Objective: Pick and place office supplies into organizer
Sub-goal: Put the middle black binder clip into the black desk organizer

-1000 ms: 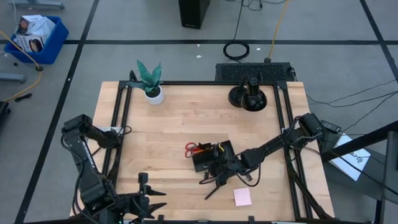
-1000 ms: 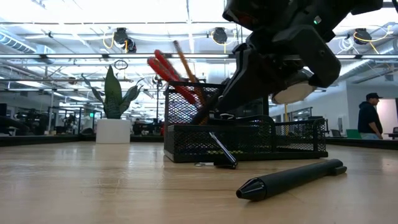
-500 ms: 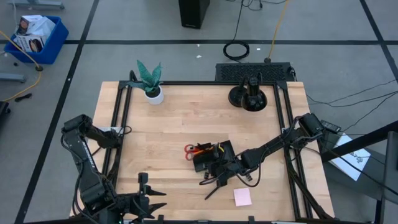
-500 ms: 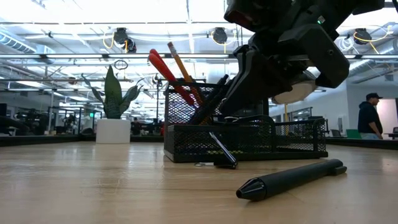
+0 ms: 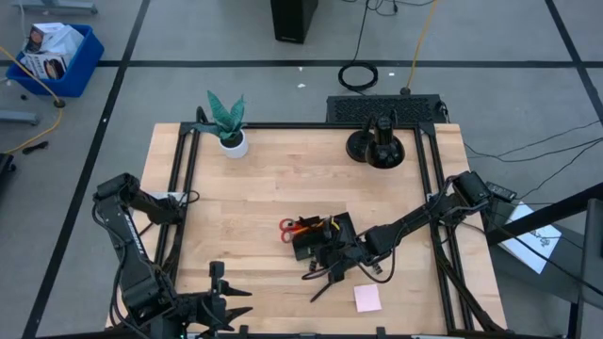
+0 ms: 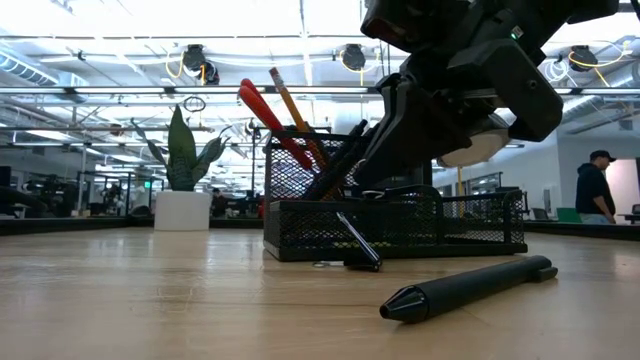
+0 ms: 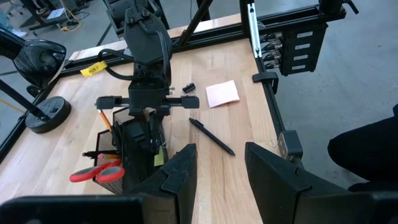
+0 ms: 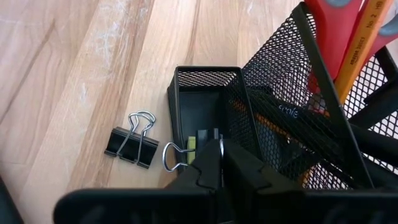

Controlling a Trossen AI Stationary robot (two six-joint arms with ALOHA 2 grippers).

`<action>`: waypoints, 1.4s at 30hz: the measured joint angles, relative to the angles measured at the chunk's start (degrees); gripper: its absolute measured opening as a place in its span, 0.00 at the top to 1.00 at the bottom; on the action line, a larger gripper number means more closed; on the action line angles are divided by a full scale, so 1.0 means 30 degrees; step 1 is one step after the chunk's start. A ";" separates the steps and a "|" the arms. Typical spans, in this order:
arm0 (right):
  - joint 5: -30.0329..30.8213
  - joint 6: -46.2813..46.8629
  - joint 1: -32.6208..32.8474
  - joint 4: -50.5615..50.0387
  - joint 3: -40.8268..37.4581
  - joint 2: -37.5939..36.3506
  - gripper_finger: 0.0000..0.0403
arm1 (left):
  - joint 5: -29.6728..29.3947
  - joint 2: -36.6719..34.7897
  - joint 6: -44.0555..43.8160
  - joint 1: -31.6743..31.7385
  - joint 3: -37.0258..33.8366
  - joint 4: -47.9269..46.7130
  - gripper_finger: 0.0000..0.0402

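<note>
1 binder clip (image 8: 176,155) sits pinched in the closed right gripper (image 8: 214,163) above the organizer (image 8: 205,99)'s small compartment; it should release low and centred. The left gripper (image 7: 217,165), parted and empty, waits at the table's near edge.

Left gripper (image 7: 216,171) fingers stand apart in the foreground, nothing between them. Beyond, the right gripper (image 7: 149,134) reaches down into the black mesh organizer (image 7: 127,149), which holds red-handled scissors (image 7: 93,173) and an orange pencil (image 7: 104,119). On the table (image 7: 242,118) beside it: a black pen (image 7: 212,136), a pink sticky-note pad (image 7: 222,93), and a small black clip (image 7: 188,88).
</note>
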 joint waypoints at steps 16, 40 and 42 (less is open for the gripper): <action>0.0004 -0.0005 -0.0007 -0.0129 0.0000 0.0000 0.96 | 0.0004 -0.0003 -0.0047 0.0000 0.0000 0.0000 0.65; 0.0084 -0.0277 -0.0007 -0.0086 0.0000 0.0000 0.83 | 0.0010 -0.0001 -0.0044 0.0000 0.0000 0.0001 0.65; 0.0084 -0.0282 -0.0007 -0.0053 0.0000 0.0000 0.82 | 0.0004 0.0001 -0.0044 0.0000 0.0000 0.0007 0.65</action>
